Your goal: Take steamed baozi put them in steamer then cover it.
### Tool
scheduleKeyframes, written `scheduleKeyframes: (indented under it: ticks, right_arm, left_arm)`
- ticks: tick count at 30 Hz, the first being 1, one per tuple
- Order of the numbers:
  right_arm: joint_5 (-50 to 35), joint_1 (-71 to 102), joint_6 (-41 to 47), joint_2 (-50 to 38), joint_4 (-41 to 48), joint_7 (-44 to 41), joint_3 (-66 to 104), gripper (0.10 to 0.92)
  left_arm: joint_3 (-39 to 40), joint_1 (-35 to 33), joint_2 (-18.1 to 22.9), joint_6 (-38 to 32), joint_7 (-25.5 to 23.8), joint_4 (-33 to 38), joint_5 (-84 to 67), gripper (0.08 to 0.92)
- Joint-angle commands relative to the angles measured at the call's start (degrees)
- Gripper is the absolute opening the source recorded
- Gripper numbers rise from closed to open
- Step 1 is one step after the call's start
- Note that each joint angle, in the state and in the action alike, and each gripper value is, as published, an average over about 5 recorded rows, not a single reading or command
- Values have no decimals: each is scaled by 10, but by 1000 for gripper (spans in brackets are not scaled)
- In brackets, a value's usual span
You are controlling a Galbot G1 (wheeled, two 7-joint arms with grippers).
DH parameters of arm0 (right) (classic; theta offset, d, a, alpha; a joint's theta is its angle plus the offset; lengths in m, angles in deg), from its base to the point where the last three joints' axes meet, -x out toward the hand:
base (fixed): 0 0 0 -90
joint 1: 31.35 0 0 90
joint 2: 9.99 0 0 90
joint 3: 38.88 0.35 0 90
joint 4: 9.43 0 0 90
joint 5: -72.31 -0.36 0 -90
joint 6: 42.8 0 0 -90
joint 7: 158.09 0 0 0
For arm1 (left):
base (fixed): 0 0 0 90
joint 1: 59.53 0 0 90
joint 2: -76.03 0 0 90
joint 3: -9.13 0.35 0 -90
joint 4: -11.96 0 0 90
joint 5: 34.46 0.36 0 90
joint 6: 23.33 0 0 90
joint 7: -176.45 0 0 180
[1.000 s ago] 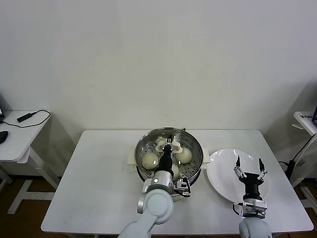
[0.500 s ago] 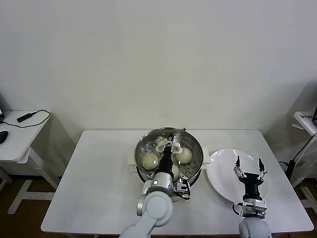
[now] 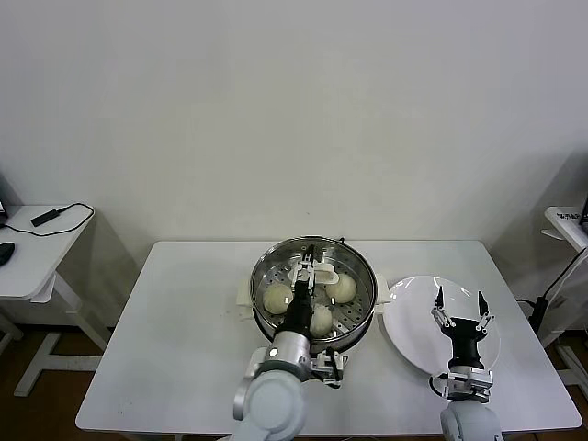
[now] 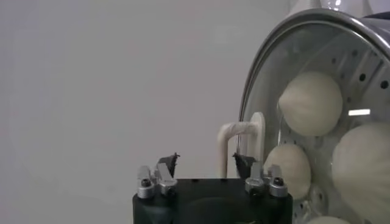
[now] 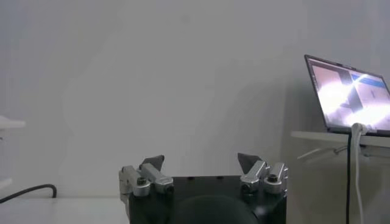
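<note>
Glass cover (image 3: 314, 287) sits on the steamer (image 3: 266, 308) over the baozi (image 3: 278, 297); left gripper (image 3: 310, 273) is spread off its handle. Remaining move: withdraw upward. Right gripper (image 3: 460, 310) idles, spread.

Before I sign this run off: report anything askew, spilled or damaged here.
Nothing stands out. The round clear glass lid sits squarely on the shiny steel steamer pot, cream-white buns beneath it. The left gripper is open at the lid's white handle; the right gripper is open over the flat white plate.
</note>
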Motion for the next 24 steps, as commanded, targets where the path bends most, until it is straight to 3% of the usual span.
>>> scheduleKeyframes:
  ticks: [1,5,8,13,17,20,24]
  right_arm:
    - [0,-1,0,0,-1,0,1,823]
    - [-6,1,2,-3,-2,-6,3,823]
    - [-34,10,13,-10,-15,-20,0,823]
    - [-70,26,35,-18,-35,-34,-13,823]
    - [-83,36,50,-19,-51,-34,-22,823]
    - [-85,41,53,-21,-58,-35,-25,823]
    - [-87,43,61,-25,-64,-38,-26,823]
  left_arm:
    - [-11,-43,-75,3,-9,136,-70,813]
    - [-42,-59,-105,-1,-7,178,-135,822]
    - [-103,-65,-121,-8,27,196,-231,823]
    - [-244,-58,-122,-79,183,150,-488,823]
    - [-314,-52,-127,-230,271,58,-709,823]
    - [-345,-55,-127,-321,279,-7,-832,823]
    - [-362,-67,-122,-387,253,-59,-916,823]
